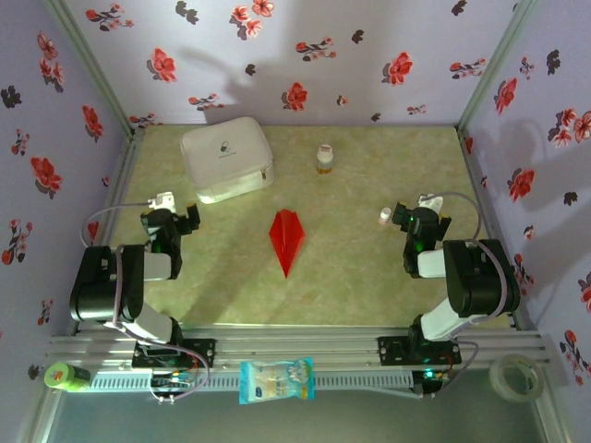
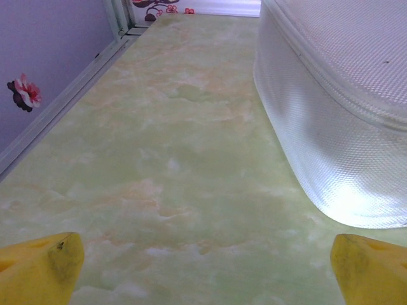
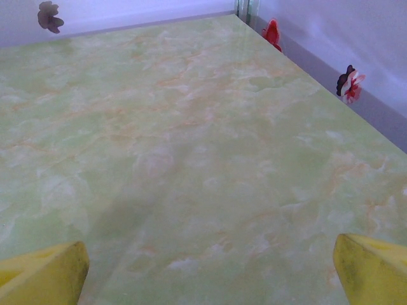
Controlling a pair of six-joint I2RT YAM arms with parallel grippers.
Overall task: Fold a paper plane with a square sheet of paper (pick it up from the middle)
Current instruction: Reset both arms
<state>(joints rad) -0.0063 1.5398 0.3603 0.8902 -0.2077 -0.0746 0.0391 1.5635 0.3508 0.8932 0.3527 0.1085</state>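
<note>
We see the paper plane (image 1: 286, 240) lying in the middle of the bench (image 1: 369, 277), at the center of the top picture, with its sharp tip pointing to the bottom of the frame. It looks already folded, a thin red dart with a line down its middle. We think it is very light and bendy, and a hard squeeze would squash its folds. It lies low, so it may slide away when we poke it. The best spot to hold is likely the middle fold, with a soft pinch. The left gripper (image 1: 175, 220) sits at the left of the frame and the right gripper (image 1: 417, 221) at the right. Both are wide open, hold nothing, and are well apart from the plane. The white zip case (image 1: 226, 161) sits at the upper left, near the left gripper. A small bottle (image 1: 324, 159) stands at the upper middle, and a small white thing (image 1: 385, 215) sits just beside the right gripper. Nothing lies between the plane and either gripper. A snack packet (image 1: 275, 380) rests at the bottom edge.
</note>
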